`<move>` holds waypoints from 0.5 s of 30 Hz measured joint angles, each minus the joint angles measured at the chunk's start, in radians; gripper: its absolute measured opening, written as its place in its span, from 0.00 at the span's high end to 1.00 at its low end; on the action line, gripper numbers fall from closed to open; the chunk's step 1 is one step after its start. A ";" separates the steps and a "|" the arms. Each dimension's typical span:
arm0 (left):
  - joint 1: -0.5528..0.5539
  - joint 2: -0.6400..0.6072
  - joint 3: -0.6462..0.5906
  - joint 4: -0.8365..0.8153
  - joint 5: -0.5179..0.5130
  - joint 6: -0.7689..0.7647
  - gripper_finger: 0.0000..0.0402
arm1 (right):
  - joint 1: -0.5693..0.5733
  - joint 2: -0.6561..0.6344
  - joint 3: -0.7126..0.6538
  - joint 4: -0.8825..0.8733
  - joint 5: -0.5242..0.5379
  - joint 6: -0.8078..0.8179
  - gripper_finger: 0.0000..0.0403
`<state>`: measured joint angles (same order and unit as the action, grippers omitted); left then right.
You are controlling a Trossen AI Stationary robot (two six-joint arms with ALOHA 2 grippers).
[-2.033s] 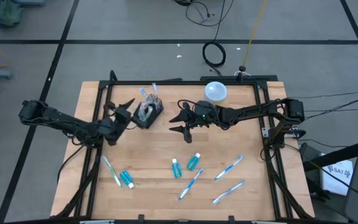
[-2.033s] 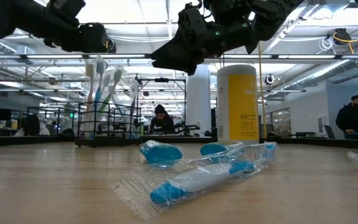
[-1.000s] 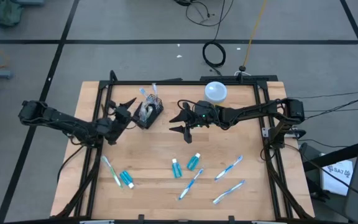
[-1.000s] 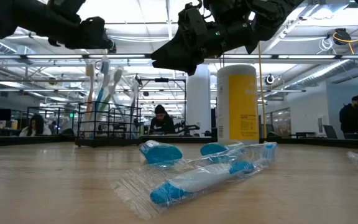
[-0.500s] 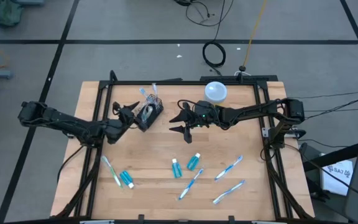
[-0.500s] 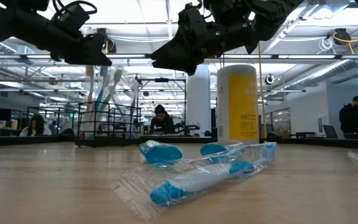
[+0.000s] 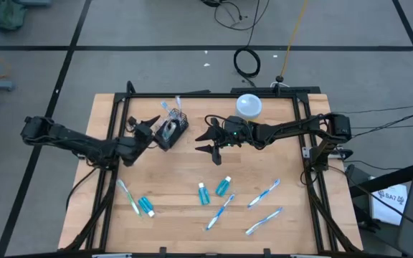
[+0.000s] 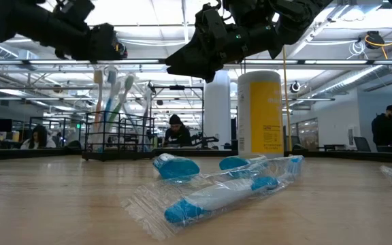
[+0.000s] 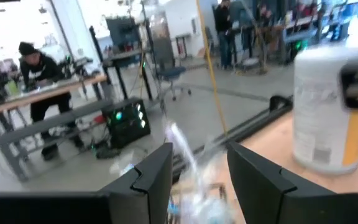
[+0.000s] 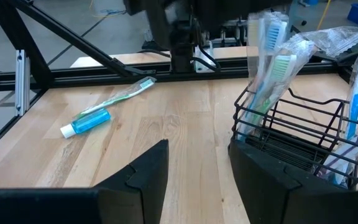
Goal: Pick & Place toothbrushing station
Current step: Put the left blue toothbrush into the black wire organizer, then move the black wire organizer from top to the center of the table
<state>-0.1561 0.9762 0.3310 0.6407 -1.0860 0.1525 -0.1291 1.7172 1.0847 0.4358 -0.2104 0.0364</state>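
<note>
The black wire basket point(image 7: 172, 130) stands on the table at the far left of centre, with several blue-and-white toothbrushes point(image 8: 111, 95) upright in it. My left gripper point(image 7: 147, 129) is open and hovers just left of the basket, above the table; a wrapped toothbrush point(image 9: 182, 146) shows blurred beyond its fingers. My right gripper point(image 7: 210, 140) is open and empty, held above the table to the right of the basket point(image 10: 291, 134). Toothbrushes point(image 7: 264, 192) and teal tubes point(image 7: 224, 185) lie loose on the near half of the table.
A yellow-and-white canister point(image 7: 248, 105) stands at the far edge, behind my right arm. A wrapped toothbrush point(image 7: 127, 197) and a tube point(image 7: 146, 206) lie near left. More toothbrushes point(image 7: 221, 211) and two tubes point(image 7: 203, 193) lie near centre. People sit in the room beyond.
My left gripper has dipped down toward the basket and come back up to about its earlier height, staying open. My right arm, the basket and the loose things on the table have kept still.
</note>
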 joint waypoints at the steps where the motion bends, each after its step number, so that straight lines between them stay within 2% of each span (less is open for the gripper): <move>1: -0.009 -0.005 0.000 0.026 -0.005 0.034 0.60 | 0.000 0.000 0.000 0.000 0.000 0.000 0.59; 7: -0.099 -0.054 0.000 0.115 -0.076 0.171 0.60 | 0.000 0.000 0.000 -0.004 0.000 0.000 0.59; 15: -0.250 -0.075 0.000 0.102 -0.097 0.115 0.60 | 0.000 0.000 0.000 -0.048 0.000 0.003 0.59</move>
<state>-0.4062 0.9009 0.3309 0.7427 -1.1830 0.2677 -0.1287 1.7172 1.0847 0.3878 -0.2104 0.0395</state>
